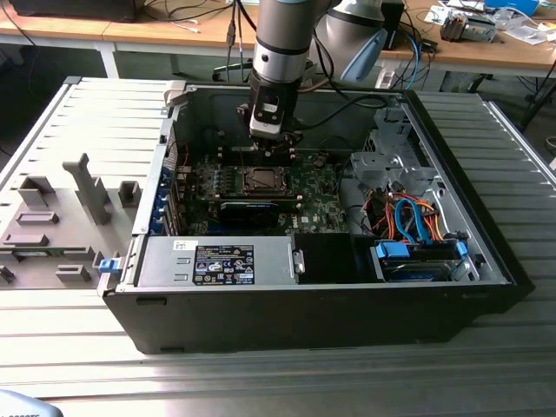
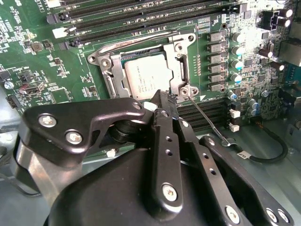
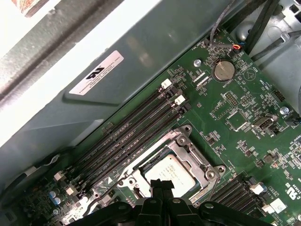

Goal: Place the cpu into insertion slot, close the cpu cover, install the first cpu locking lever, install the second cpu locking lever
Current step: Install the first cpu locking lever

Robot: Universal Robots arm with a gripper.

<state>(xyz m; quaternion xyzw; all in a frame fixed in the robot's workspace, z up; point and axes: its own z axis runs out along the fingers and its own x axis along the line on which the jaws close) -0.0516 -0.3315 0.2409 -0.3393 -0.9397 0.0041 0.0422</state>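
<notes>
Arm reaches down into the open computer case at upper centre of the exterior view, gripper just above the green circuit board

Gripper fingers pressed together, nothing between them, tips right at the edge of the socket; same narrow tip in the first wrist view at bottom centre, over the chip's edge

cpu sits flat in the insertion slot, silver top showing; also centre-bottom of the first wrist view, and mid-frame in the exterior view

cpu cover is down over the chip, its frame around the metal top, window open to it

One thin locking lever runs from the socket corner down toward the right of the second wrist view, angled away from the frame, not latched as far as I can tell

Long black memory slots sit beside the socket, coin battery upper right of the first wrist view

Grey fixture blocks on the table, left of the case in the exterior view
</notes>
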